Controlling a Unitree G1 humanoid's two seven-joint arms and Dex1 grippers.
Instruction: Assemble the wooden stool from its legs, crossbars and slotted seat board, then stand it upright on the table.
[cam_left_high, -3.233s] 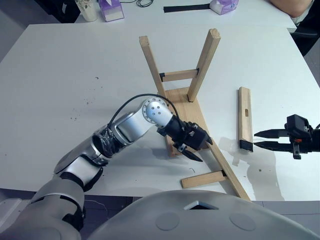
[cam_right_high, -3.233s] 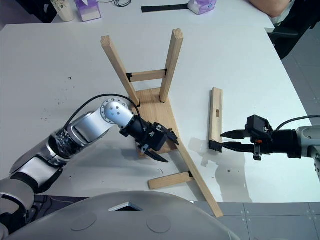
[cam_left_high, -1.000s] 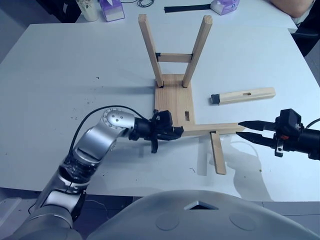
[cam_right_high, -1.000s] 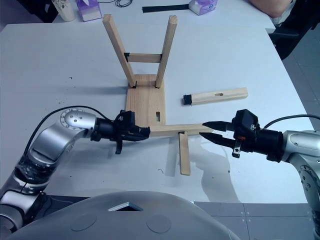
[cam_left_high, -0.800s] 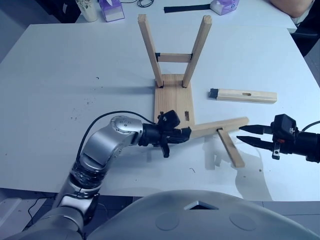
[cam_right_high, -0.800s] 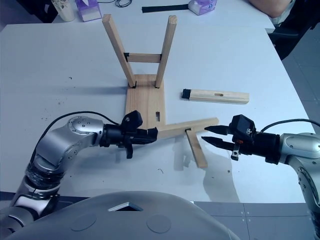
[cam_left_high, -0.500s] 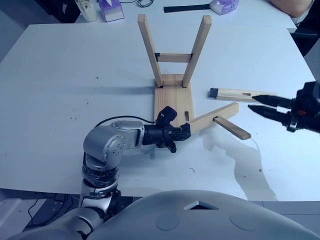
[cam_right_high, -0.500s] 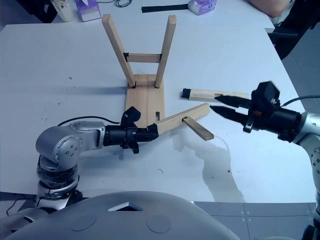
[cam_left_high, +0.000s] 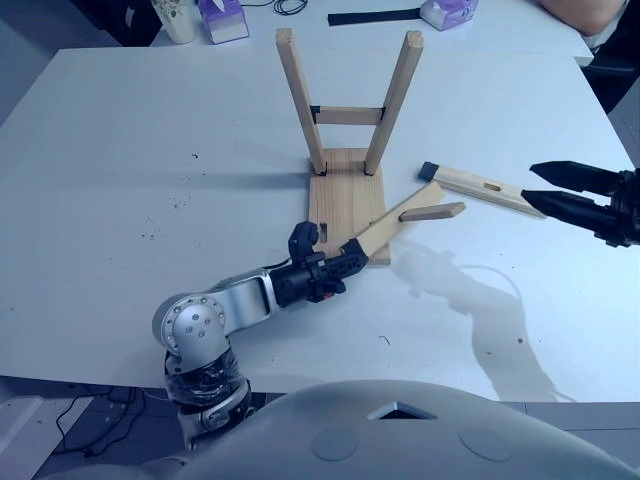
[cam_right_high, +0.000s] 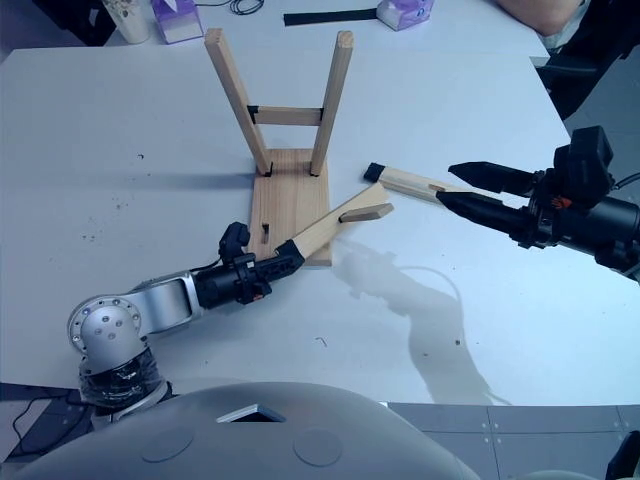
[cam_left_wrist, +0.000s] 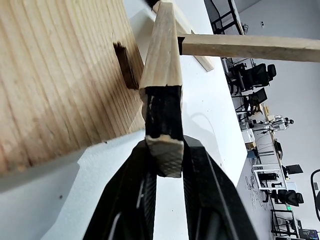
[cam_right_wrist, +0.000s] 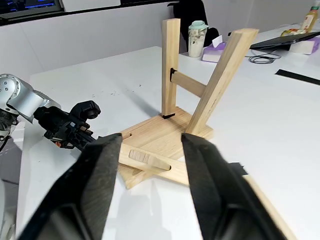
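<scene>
The slotted seat board (cam_left_high: 340, 196) lies flat on the table with two legs (cam_left_high: 301, 101) standing up from its far end, joined by a crossbar (cam_left_high: 346, 116). My left gripper (cam_left_high: 337, 268) is shut on the black-tipped end of a third leg (cam_left_high: 393, 220), held slanting over the board's near right corner beside an open slot (cam_left_wrist: 125, 70); a short crossbar (cam_left_high: 432, 212) sticks out of that leg. A loose fourth leg (cam_left_high: 482, 187) lies to the right. My right gripper (cam_left_high: 541, 189) hovers open just past that leg's right end, fingers (cam_right_wrist: 102, 186) spread.
At the table's far edge stand a cup (cam_left_high: 176, 18), two tissue packs (cam_left_high: 222, 18) and a black strip (cam_left_high: 372, 16). A cable's shadow loops over the table in front of my right arm.
My left gripper has slid nearer the board's front corner and swung the held leg's far end farther from me. The loose leg turned a long way. My right gripper rose and drew back to the right.
</scene>
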